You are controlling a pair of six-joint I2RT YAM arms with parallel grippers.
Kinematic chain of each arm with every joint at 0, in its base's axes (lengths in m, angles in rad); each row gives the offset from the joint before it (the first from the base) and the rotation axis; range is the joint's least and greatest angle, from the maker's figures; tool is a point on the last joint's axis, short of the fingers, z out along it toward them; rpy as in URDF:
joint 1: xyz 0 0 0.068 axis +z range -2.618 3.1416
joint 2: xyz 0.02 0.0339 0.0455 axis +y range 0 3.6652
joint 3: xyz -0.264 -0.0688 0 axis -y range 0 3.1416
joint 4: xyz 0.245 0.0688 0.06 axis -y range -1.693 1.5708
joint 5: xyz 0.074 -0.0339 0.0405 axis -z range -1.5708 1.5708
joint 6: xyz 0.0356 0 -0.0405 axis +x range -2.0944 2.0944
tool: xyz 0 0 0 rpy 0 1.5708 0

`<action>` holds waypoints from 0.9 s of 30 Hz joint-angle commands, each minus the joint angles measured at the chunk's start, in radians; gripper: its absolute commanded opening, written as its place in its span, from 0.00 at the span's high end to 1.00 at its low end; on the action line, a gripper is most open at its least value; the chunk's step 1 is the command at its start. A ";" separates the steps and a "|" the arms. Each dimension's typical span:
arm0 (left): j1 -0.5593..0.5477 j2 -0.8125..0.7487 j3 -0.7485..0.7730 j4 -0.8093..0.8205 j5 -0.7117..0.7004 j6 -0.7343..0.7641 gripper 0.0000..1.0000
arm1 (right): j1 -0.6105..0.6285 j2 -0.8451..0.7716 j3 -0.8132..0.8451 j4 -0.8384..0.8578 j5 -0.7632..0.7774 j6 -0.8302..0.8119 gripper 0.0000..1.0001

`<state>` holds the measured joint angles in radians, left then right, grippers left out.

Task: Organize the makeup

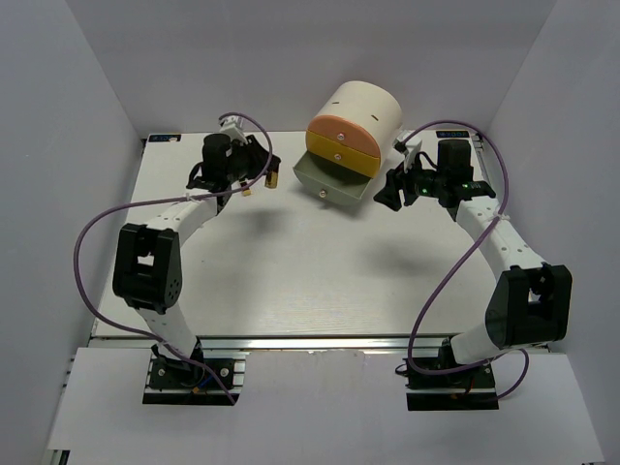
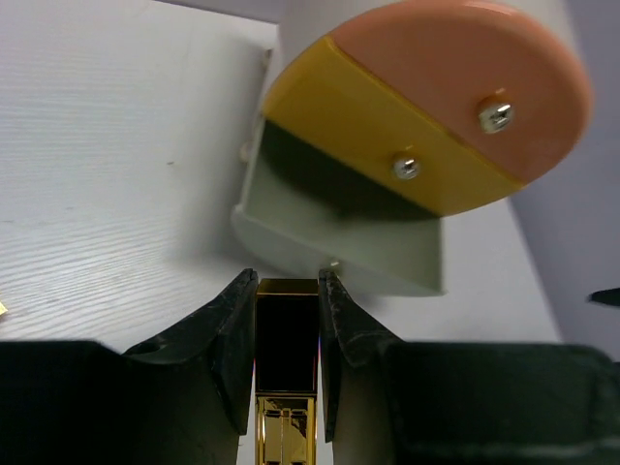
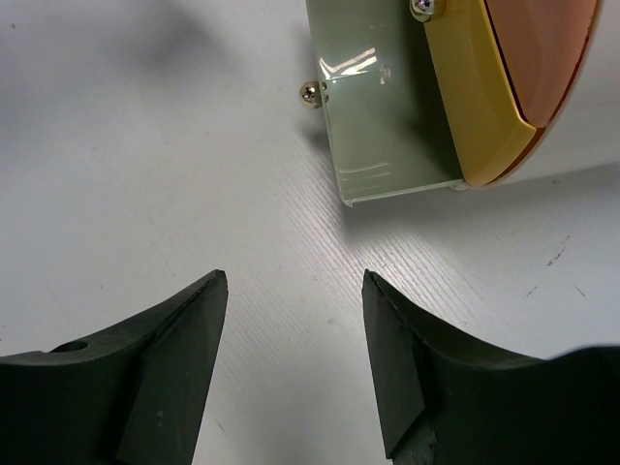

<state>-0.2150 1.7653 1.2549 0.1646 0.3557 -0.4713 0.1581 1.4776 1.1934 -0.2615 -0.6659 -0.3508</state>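
My left pincer (image 2: 288, 291) hangs over the table (image 1: 291, 271) near its far edge, left of the middle. My right pincer (image 3: 295, 291) gapes, released, right of the middle. Between them lies the cream drum (image 1: 363, 111), its grey drawer (image 1: 334, 179) pulled out. My left is clenched on a black-and-gold lipstick (image 2: 287, 339).

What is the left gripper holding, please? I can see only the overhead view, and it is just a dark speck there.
Observer: The left gripper is shut on a black-and-gold lipstick, pinched between both fingers.
Operator: Thank you. Is the right gripper carrying anything?
Observer: No, the right gripper is open and empty, with bare table below.
Operator: Where does the lipstick point?
Observer: Its gold end points away from the pulled-out grey drawer, under the yellow one.
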 commanded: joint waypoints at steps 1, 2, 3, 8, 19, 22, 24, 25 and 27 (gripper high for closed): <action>-0.065 -0.032 -0.029 0.156 0.005 -0.262 1.00 | -0.005 -0.042 0.021 0.028 -0.020 0.030 0.37; -0.078 -0.027 -0.034 0.202 -0.027 -0.298 1.00 | -0.005 -0.042 0.020 0.030 -0.018 0.035 0.38; -0.089 -0.021 -0.034 0.219 -0.046 -0.370 1.00 | -0.003 -0.045 0.017 0.033 -0.014 0.042 0.38; -0.147 0.051 0.008 0.283 -0.135 -0.545 1.00 | -0.003 -0.072 0.002 0.038 0.005 0.042 0.39; -0.181 0.229 0.207 0.204 -0.300 -0.805 1.00 | -0.003 -0.126 -0.061 0.059 0.026 0.050 0.38; -0.191 0.273 0.242 0.171 -0.342 -0.862 0.96 | -0.003 -0.122 -0.057 0.059 0.028 0.047 0.38; -0.199 0.292 0.270 0.141 -0.397 -0.880 0.89 | -0.005 -0.119 -0.055 0.062 0.026 0.047 0.38; -0.205 0.310 0.287 0.125 -0.411 -0.879 0.87 | -0.003 -0.119 -0.052 0.061 0.025 0.047 0.39; -0.213 0.325 0.331 0.084 -0.446 -0.871 0.80 | -0.003 -0.117 -0.054 0.062 0.025 0.049 0.38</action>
<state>-0.4088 2.0949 1.5158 0.3092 -0.0044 -1.3106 0.1581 1.3735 1.1378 -0.2337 -0.6388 -0.3134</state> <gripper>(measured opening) 0.370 0.615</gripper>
